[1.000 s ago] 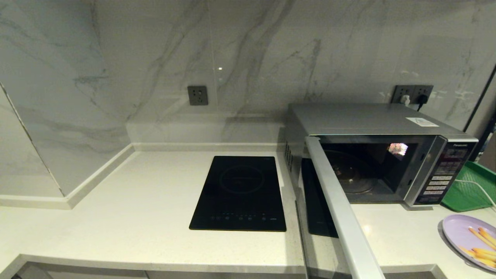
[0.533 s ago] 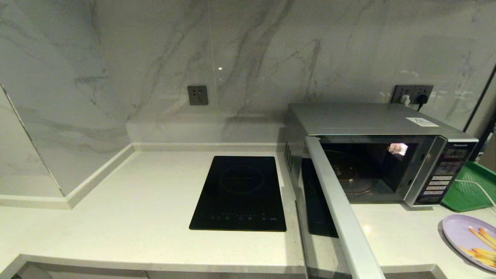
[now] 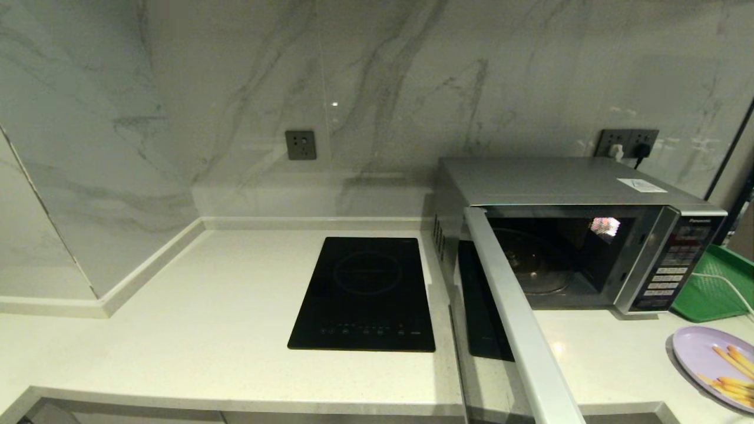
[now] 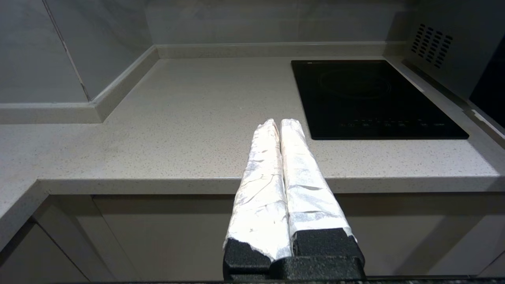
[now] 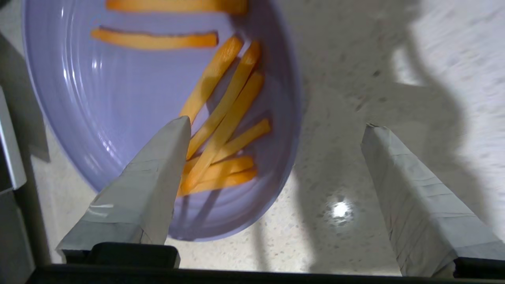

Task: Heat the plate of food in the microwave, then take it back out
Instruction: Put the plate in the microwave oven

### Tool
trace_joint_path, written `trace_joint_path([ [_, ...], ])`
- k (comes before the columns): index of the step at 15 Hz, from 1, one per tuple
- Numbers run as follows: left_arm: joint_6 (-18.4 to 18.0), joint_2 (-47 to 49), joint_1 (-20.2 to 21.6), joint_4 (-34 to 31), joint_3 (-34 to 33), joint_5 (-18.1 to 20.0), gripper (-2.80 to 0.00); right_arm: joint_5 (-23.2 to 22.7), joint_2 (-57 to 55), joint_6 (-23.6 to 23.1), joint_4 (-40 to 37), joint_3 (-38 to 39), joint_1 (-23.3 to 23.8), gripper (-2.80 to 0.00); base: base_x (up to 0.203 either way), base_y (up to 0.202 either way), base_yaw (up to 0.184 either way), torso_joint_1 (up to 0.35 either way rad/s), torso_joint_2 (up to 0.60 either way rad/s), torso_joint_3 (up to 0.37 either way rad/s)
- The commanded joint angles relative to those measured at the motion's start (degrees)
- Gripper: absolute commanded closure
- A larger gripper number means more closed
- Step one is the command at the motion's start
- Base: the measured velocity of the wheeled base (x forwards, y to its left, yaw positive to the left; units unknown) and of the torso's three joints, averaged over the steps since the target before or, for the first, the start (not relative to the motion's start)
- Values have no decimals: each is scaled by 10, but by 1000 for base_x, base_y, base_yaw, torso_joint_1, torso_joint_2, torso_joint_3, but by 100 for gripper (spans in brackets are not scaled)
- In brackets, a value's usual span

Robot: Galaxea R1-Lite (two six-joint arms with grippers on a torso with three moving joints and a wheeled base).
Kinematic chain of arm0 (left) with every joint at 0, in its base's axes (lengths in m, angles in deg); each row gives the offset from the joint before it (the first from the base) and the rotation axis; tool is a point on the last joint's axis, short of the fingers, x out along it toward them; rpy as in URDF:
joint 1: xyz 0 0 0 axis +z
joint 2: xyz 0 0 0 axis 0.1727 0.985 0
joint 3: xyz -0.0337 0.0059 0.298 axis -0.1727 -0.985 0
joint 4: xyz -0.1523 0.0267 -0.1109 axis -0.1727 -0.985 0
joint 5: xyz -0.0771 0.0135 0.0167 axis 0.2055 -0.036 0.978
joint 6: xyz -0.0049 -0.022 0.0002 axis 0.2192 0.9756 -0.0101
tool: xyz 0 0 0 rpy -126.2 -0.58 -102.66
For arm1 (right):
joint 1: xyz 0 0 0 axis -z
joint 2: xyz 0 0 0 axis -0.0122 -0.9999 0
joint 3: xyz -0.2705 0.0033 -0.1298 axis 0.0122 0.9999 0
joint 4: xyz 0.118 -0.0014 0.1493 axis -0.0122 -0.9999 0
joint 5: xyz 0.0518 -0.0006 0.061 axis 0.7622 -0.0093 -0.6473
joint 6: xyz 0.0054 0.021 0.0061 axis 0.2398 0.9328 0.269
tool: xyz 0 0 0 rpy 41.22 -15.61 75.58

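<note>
The silver microwave [image 3: 565,182] stands at the right of the counter with its door [image 3: 518,330] swung wide open toward me; the cavity holds only the glass turntable. The lavender plate of food [image 3: 701,356] lies on the counter at the far right, partly cut off. In the right wrist view my right gripper [image 5: 276,126] hovers open just above the plate of food [image 5: 126,98]: one finger is over the yellow-orange sticks [image 5: 225,114], the other over bare counter, the plate's rim between them. My left gripper [image 4: 281,122] is shut, empty, held before the counter's front edge.
A flat black induction hob [image 3: 365,291] is set in the counter left of the microwave. A green tray [image 3: 716,288] with a white cable sits behind the plate, right of the microwave. Marble wall and a corner step bound the counter at back and left.
The head view is almost unchanged; the plate shows just as much at the right edge. Neither arm appears in it.
</note>
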Motion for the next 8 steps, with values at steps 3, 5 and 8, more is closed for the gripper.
trace_joint_path([
  [3, 0, 0, 0, 0, 0, -1, 0, 89, 34, -54, -10, -4, -1, -280, 0, 0, 0, 0, 0, 0],
  [5, 0, 0, 0, 0, 0, -1, 0, 94, 28, -72, -33, -9, 0, -280, 0, 0, 0, 0, 0, 0],
  [8, 0, 0, 0, 0, 0, -1, 0, 94, 11, -73, -42, -11, -1, -280, 0, 0, 0, 0, 0, 0],
])
